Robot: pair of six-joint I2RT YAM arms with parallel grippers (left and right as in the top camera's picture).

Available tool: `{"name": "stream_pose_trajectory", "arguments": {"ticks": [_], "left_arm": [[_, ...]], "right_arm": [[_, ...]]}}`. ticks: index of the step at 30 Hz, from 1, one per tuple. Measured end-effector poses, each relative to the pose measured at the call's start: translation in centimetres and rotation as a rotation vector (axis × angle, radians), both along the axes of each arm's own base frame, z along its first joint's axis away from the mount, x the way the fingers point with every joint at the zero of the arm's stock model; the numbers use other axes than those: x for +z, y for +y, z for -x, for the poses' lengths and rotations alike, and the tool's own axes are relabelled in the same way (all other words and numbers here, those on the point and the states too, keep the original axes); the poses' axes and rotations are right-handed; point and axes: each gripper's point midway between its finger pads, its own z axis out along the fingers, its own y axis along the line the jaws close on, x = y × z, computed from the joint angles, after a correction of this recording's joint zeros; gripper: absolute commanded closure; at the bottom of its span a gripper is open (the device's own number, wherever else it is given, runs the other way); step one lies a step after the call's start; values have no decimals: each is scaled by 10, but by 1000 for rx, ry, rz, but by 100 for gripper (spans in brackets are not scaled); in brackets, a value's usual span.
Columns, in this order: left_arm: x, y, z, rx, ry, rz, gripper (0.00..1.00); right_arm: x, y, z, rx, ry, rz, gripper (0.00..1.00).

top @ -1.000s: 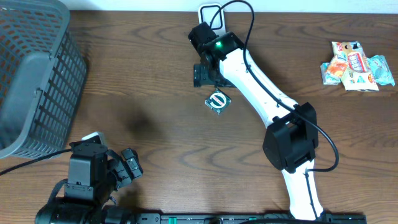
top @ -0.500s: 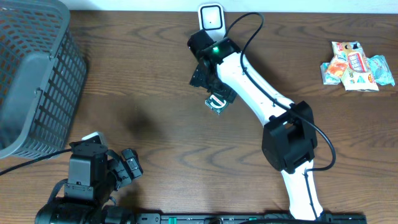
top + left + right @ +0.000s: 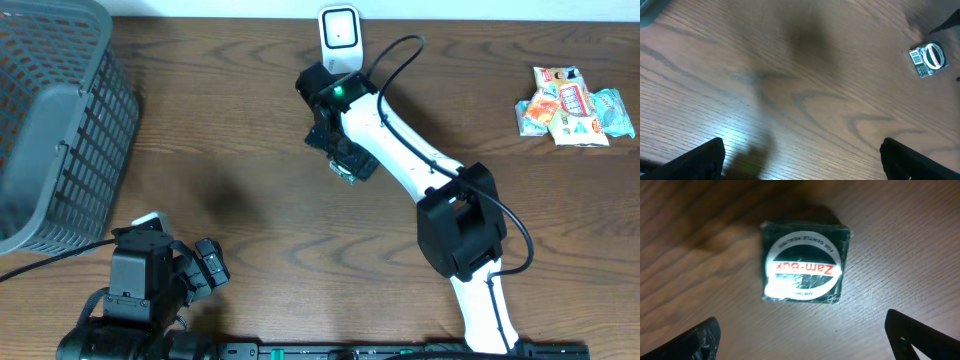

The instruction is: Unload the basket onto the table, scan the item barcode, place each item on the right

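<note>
Over the box (image 3: 804, 262), the right hand (image 3: 810, 342) stood open

Near the middle of the wooden surface (image 3: 230, 110) lay the small dark green box, with a round white label reading "Zam-Buk" on its top. The right hand hung directly above it with both fingers spread wide, one to each side, and neither finger touched the box. Seen from overhead, the arm hid most of the box. A white scanner (image 3: 339, 28) stood at the far edge, near the box but apart from it. The left hand (image 3: 805, 162) was open too and held nothing, at the near left part of the surface. A grey basket (image 3: 60, 130) sat at the far left and some snack packets (image 3: 575, 105) lay at the far right.
</note>
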Motion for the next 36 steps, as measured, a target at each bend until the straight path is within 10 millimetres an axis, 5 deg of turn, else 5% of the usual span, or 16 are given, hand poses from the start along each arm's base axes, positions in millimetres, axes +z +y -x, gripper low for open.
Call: {"name": "stream_pose_trajectory", "arguments": {"ticks": [11,36], "left_arm": [[0,0,0,0,0,0,2],[0,0,0,0,0,0,2]], "right_arm": [[-28,-18,-14,20,5,-46,7],[-41,-20,-13,34,53,-73,7]]}}
